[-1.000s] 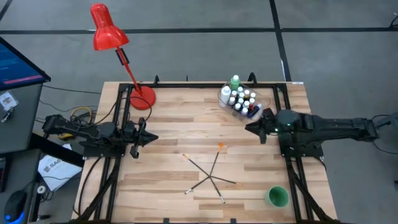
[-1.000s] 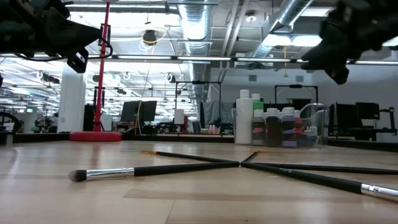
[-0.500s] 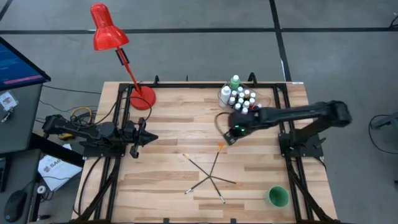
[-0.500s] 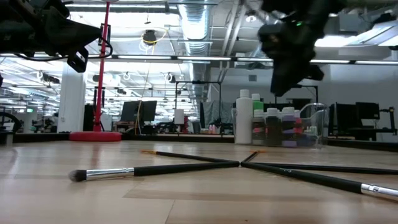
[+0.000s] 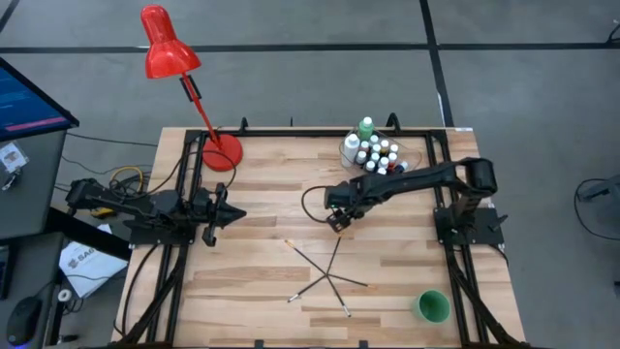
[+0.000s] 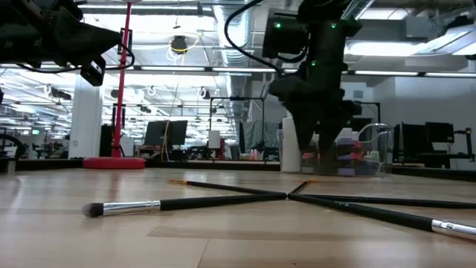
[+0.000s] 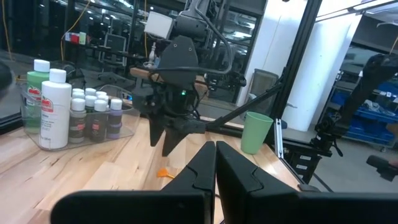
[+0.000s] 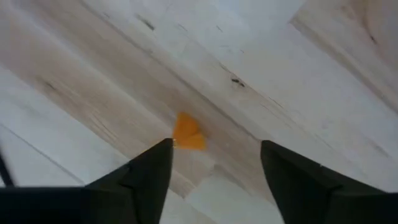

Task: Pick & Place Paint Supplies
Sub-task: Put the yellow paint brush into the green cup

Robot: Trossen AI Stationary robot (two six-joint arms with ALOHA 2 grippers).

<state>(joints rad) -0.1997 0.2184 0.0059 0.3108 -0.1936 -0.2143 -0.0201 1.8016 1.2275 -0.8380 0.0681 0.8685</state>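
Near table centre, right gripper (image 5: 335,220) hangs fingers apart, empty, above the orange-tipped brush (image 8: 187,134); other brushes (image 5: 325,274) lie crossed toward the front edge, bottles (image 5: 373,155) in the tub (image 5: 351,159) at the back edge. Left gripper (image 5: 228,216) closed, parked at left edge. Risk: thin brush rolls or pinch misses.
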